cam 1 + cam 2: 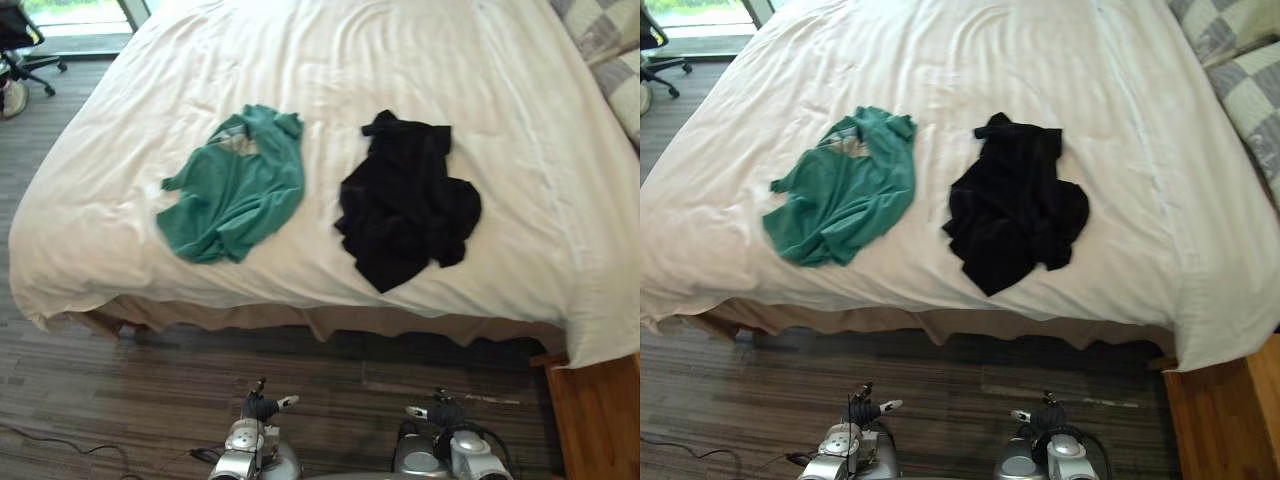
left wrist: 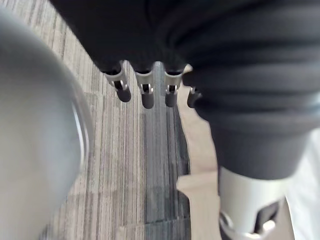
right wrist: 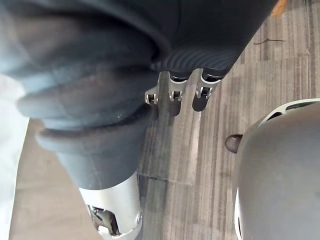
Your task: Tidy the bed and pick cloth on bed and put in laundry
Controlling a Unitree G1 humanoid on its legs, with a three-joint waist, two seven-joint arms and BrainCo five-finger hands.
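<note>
A crumpled green shirt (image 1: pixel 235 190) lies on the near left part of the white duvet (image 1: pixel 400 60). A crumpled black garment (image 1: pixel 405 205) lies to its right, a short gap between them. Both are close to the bed's near edge. My left hand (image 1: pixel 260 406) and right hand (image 1: pixel 442 411) hang low over the wooden floor, well short of the bed. In the wrist views the left hand's fingers (image 2: pixel 146 95) and the right hand's fingers (image 3: pixel 176 92) point down at the floor, relaxed, with nothing in them.
Checked pillows (image 1: pixel 610 40) lie at the bed's far right. A wooden piece of furniture (image 1: pixel 595 420) stands at the bed's near right corner. An office chair (image 1: pixel 20 45) stands by the window at far left. Dark plank floor (image 1: pixel 150 380) runs between me and the bed.
</note>
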